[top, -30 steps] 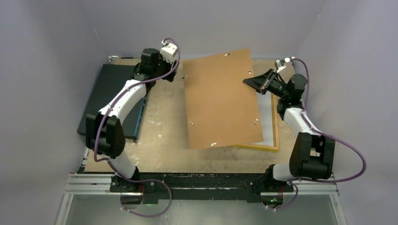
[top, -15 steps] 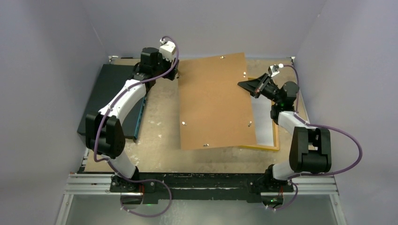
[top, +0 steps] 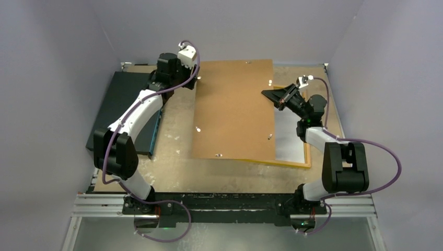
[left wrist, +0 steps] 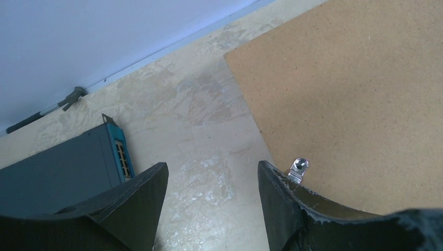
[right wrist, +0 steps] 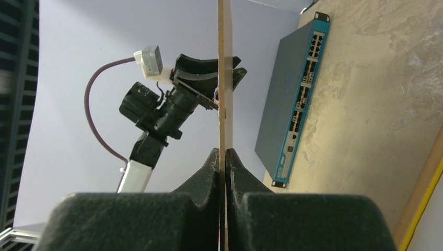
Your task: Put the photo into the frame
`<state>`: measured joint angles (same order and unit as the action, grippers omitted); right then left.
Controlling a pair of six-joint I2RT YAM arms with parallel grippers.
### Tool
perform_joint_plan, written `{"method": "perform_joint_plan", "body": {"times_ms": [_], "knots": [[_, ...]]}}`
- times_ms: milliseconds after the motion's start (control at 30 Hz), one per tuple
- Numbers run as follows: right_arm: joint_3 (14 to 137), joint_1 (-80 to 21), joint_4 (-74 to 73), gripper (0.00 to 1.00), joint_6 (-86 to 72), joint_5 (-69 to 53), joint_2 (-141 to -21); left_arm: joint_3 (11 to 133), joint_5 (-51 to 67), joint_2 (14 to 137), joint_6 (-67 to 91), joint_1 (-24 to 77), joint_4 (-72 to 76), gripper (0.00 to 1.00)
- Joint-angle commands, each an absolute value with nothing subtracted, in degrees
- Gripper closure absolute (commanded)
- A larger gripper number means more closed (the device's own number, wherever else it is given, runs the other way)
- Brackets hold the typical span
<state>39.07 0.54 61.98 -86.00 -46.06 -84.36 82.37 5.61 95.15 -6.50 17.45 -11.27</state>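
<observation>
Beige, scuffed table (top: 177,146) is carrying the whole set-up. Brown backing board (top: 235,110), the largest loose piece, is hanging tilted above it and covering most of the frame; the right wrist view is showing it edge-on, lifted off the surface. Dark network switch (top: 123,110) is lying well to the left, uninvolved. Yellow-orange frame (top: 292,163) is lying flat at the right, mainly its near and right rails showing beyond the board, with a pale sheet (top: 290,138) inside it. Whether that sheet is the photo's white back or the glazing cannot be told. Right gripper (right wrist: 222,154) is pinching the board's right edge, fingers pressed onto it. Left gripper (left wrist: 211,175) is hovering at the board's far-left corner with fingers spread, holding nothing, one finger just beside a small metal turn clip (left wrist: 299,167). Judged step: clearing the backing off the frame. The next move probably calls for setting the board aside on bare table, then locating the photo.
</observation>
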Motion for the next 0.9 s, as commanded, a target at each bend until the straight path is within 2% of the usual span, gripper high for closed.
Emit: {"method": "perform_joint_plan", "body": {"times_ms": [0,267,533,867], "knots": [[40.24,-2.84,64.40,1.00,-88.22,-43.32,-82.09,82.16,8.30,92.16,-7.80,21.29,-11.73,0.37],[37.31,-4.13,66.41,1.00,-90.92,-40.27,-82.12,80.51,2.97,92.70,-12.41,25.89,-13.60,0.37],[34.02,-4.11,68.18,1.00,-91.91,-36.67,-81.26,80.18,3.51,93.11,-11.37,26.04,-14.60,0.37],[33.16,-2.44,66.54,1.00,-89.17,-39.27,-81.32,83.97,3.32,90.77,-11.37,24.31,-17.04,0.33]]}}
